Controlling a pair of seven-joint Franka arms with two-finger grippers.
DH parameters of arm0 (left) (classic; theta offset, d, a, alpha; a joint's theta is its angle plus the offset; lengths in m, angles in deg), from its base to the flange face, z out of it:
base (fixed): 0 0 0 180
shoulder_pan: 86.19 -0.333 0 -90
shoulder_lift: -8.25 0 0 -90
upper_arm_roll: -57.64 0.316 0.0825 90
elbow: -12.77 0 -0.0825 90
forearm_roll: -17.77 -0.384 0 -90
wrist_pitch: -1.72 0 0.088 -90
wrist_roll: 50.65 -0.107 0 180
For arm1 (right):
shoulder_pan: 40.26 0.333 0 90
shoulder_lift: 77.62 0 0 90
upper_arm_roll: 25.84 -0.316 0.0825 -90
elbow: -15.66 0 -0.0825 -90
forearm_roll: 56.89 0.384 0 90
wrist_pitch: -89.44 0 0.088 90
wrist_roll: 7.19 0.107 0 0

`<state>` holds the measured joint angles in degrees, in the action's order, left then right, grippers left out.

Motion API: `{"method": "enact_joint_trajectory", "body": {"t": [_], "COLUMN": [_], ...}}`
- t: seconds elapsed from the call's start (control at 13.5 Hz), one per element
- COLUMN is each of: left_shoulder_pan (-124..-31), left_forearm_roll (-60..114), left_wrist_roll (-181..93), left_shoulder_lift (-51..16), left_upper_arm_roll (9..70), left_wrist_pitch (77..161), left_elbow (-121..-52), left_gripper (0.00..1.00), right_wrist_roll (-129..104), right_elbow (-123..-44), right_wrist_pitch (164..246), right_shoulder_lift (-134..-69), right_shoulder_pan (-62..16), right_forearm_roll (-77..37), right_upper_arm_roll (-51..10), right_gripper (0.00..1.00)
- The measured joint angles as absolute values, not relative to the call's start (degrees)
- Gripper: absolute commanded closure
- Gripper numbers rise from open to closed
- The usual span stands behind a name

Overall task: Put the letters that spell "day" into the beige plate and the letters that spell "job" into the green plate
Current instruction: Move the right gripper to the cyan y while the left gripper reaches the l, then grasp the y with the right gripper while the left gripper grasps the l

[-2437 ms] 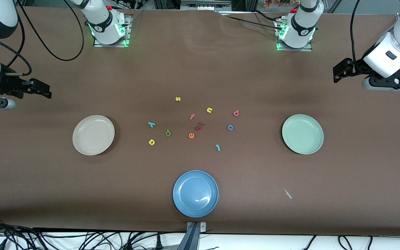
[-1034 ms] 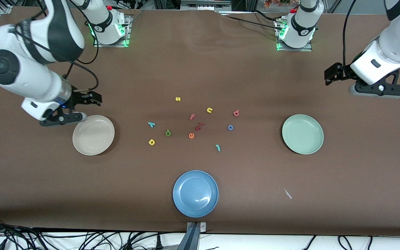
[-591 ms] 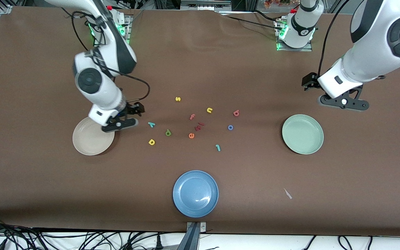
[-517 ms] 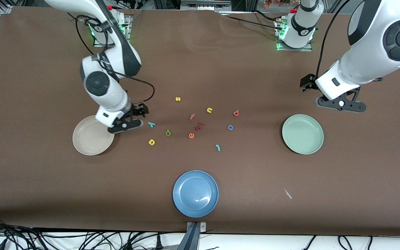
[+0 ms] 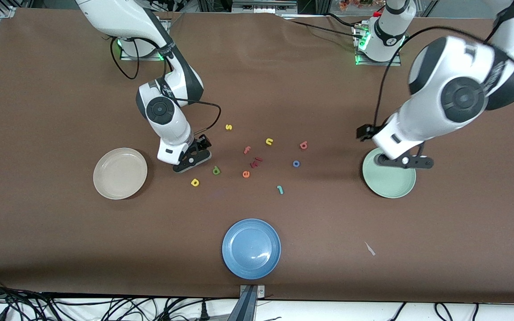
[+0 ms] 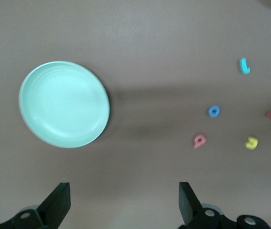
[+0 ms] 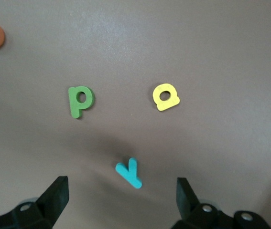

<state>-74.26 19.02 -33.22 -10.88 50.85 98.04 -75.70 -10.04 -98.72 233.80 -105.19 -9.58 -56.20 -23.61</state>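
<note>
Letters d [image 7: 80,101], a [image 7: 166,97], y [image 7: 129,172], unmarked plates

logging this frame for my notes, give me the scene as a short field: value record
right gripper: open, empty, over the teal y
left gripper: open, empty, over the table beside the green plate
green d and yellow a: on the table, not yet moved
teal j, blue o, pinkish-red b: on the table
beige plate: holds no letters
blue plate: nearest the front camera
</note>
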Motion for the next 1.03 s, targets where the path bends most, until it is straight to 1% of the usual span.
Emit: {"method": "enact_joint_trajectory", "body": {"t": [0.3, 0.44, 0.59, 0.66, 0.74, 0.81, 0.96, 1.03], "left_shoulder_pan": [-68.61, -66.28, -65.78, -65.71, -65.45, -64.94, -63.54, -62.99], "left_forearm_roll": [19.04, 19.04, 19.04, 19.04, 19.04, 19.04, 19.04, 19.04], "left_wrist_roll": [-24.23, -23.54, -23.47, -23.47, -23.46, -23.19, -21.4, -20.53], "left_shoulder_lift": [-21.63, -26.6, -31.52, -33.35, -34.79, -36.11, -38.31, -39.63], "left_upper_arm_roll": [50.69, 50.68, 50.69, 50.68, 50.67, 50.67, 50.7, 50.73], "left_wrist_pitch": [112.67, 118.76, 123.79, 126.78, 129.01, 130.6, 131.23, 131.22], "left_elbow": [-75.1, -72.43, -69.43, -68.61, -68.01, -67.14, -64.39, -62.55], "left_gripper": [0.0, 0.0, 0.0, 0.0, 0.0, 0.0, 0.0, 0.0], "right_wrist_roll": [-17.45, -19.83, -22.16, -23.12, -23.62, -23.81, -24.07, -24.08], "right_elbow": [-99.76, -99.76, -99.76, -99.76, -99.76, -99.76, -99.76, -99.76], "right_wrist_pitch": [239.05, 239.77, 239.9, 239.9, 239.9, 239.9, 239.89, 239.89], "right_shoulder_lift": [-107.39, -108.49, -109.19, -109.44, -109.66, -109.79, -109.87, -109.87], "right_shoulder_pan": [-9.62, -9.61, -9.62, -9.63, -9.63, -9.63, -9.63, -9.62], "right_forearm_roll": [-56.21, -56.21, -56.21, -56.21, -56.21, -56.21, -56.21, -56.21], "right_upper_arm_roll": [-23.46, -23.46, -23.45, -23.44, -23.44, -23.44, -23.44, -23.44], "right_gripper": [0.0, 0.01, 0.08, 0.1, 0.13, 0.2, 0.31, 0.33]}}
